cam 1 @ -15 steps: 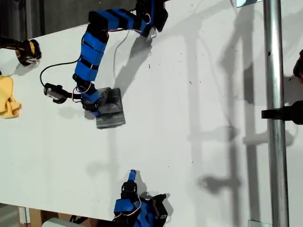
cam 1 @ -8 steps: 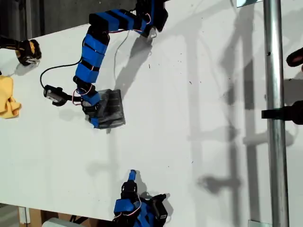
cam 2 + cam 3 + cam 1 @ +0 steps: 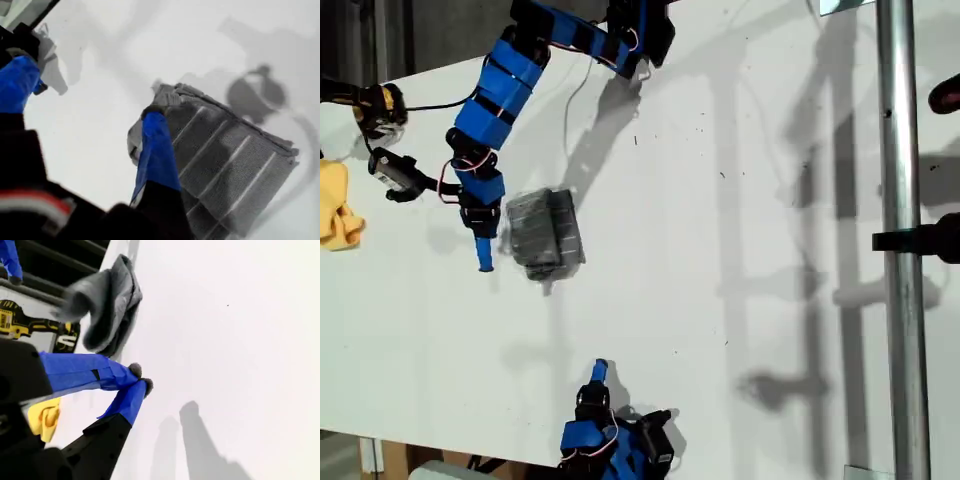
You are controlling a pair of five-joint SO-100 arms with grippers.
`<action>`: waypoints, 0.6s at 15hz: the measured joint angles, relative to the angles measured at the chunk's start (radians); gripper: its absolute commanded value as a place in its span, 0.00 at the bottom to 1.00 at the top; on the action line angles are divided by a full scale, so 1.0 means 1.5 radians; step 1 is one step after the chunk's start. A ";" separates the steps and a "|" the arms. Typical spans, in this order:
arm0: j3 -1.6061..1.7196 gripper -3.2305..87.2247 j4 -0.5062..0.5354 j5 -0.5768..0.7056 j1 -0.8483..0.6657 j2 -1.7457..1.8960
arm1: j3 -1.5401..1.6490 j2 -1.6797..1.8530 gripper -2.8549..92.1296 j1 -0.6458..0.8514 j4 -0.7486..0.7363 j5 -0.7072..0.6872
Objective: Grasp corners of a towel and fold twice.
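My first gripper (image 3: 95, 100) stands open with nothing held. One blue finger (image 3: 157, 145) shows over the near edge of the towel (image 3: 225, 155), and the other is swung well off to the side. Neither finger touches the cloth. The towel lies on the white worktop (image 3: 100, 165) as a small folded bundle, grey with thin white stripes, its layered edges showing at one end. In the exterior view this gripper (image 3: 480, 245) points down just to the left of the towel (image 3: 545, 232), which sits left of centre in the upper half of the worktop (image 3: 720, 250). My second gripper (image 3: 140, 377) is closed on nothing, its tips together over bare worktop. It sits at the bottom edge of the exterior view (image 3: 600, 370), well apart from the towel. From there the towel (image 3: 107, 305) shows as a grey lump farther off. Beyond it, at the exterior view's left edge, lie a yellow cloth (image 3: 335, 205) and a yellow and black drill (image 3: 375, 105). A metal pole (image 3: 900, 240) runs from top to bottom at that view's right.
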 measured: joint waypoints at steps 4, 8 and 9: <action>0.000 0.02 0.000 -0.007 0.000 0.000 | 0.010 -0.026 0.50 0.004 0.014 -0.002; 0.000 0.02 0.000 -0.030 0.000 0.000 | 0.153 0.169 0.04 0.046 0.064 0.012; 0.000 0.02 0.000 -0.037 0.000 0.000 | 0.232 0.264 0.03 0.064 0.088 0.018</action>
